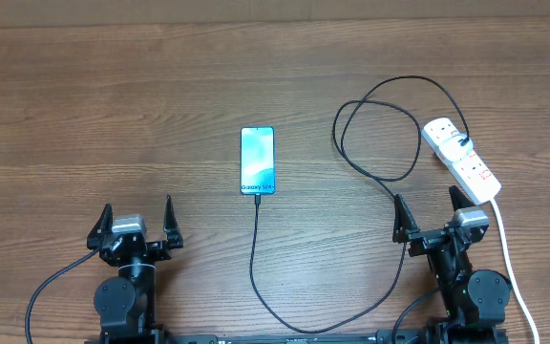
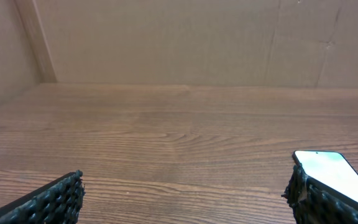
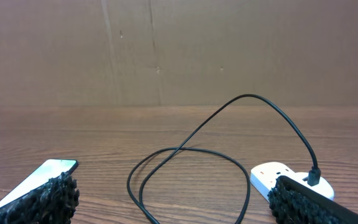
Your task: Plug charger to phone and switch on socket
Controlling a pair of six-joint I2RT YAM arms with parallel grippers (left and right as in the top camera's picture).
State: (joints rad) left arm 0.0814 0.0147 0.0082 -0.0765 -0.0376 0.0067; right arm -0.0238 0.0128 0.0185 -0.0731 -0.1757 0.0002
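Note:
The phone point(image 1: 258, 160) lies flat mid-table, its blue screen lit. The charger's thin black cable point(image 1: 255, 258) meets the phone's near edge, runs toward me, curves right and loops point(image 1: 380, 134) up to a black plug point(image 1: 464, 143) seated in the white socket point(image 1: 466, 162) at the right. My left gripper point(image 1: 137, 212) stands open near the front left, nothing between its fingers point(image 2: 55, 202); the phone point(image 2: 335, 175) shows beside its right finger. My right gripper point(image 1: 426, 204) is open just short of the socket point(image 3: 275, 175), with the cable loop point(image 3: 191, 152) ahead and the phone point(image 3: 50, 170) at left.
A thick white cord point(image 1: 506, 253) runs from the socket along the right side, past the right arm, to the front edge. Brown cardboard walls point(image 2: 166, 37) close off the back of the wooden table point(image 1: 94, 115).

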